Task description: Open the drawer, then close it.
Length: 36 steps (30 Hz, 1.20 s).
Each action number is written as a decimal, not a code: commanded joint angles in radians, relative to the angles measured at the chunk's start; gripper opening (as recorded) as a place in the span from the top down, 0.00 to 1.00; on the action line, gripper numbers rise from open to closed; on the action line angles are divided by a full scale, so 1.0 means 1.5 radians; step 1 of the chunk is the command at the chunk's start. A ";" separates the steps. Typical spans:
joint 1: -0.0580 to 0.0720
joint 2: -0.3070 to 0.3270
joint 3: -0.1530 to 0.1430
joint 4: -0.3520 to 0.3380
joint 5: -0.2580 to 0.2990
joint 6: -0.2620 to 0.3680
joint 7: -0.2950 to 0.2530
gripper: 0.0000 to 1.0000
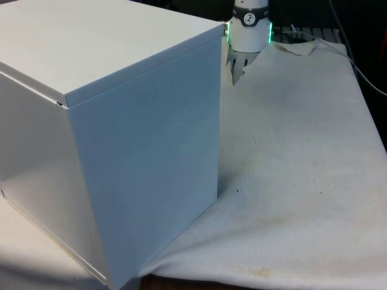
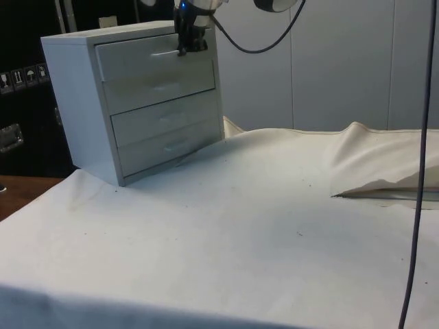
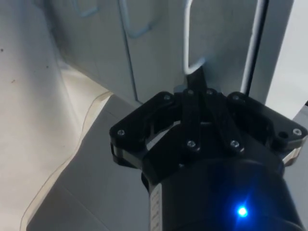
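The tool point(image 2: 192, 45) sits at the face of the top drawer point(image 2: 156, 60), right at the end of that drawer's handle point(image 2: 162, 53) nearest the chest's far corner. In the wrist view the tool point(image 3: 198, 82) has its two black fingers point(image 3: 191, 103) drawn close together, with the thin white bar of the handle point(image 3: 186, 38) meeting them at the tips, so it appears closed on the handle. The top drawer front lies roughly flush with the three drawers below it in the side view, so it looks shut or very nearly so.

The chest of drawers point(image 2: 130, 96) is white with four drawers stacked one above another, each with a slim handle. It stands on the bench point(image 2: 226, 226) at the side view's left, near the bench edge. In the front view the chest of drawers point(image 1: 115, 133) turns its plain back and side to the camera and fills the front view's left, with the arm's white base point(image 1: 249, 30) just beyond its far top corner.

A white cloth point(image 1: 296, 181) covers the bench, rumpled into folds at the side view's right.
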 commanded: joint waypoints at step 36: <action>-0.007 0.027 -0.017 0.011 0.031 0.015 -0.013 1.00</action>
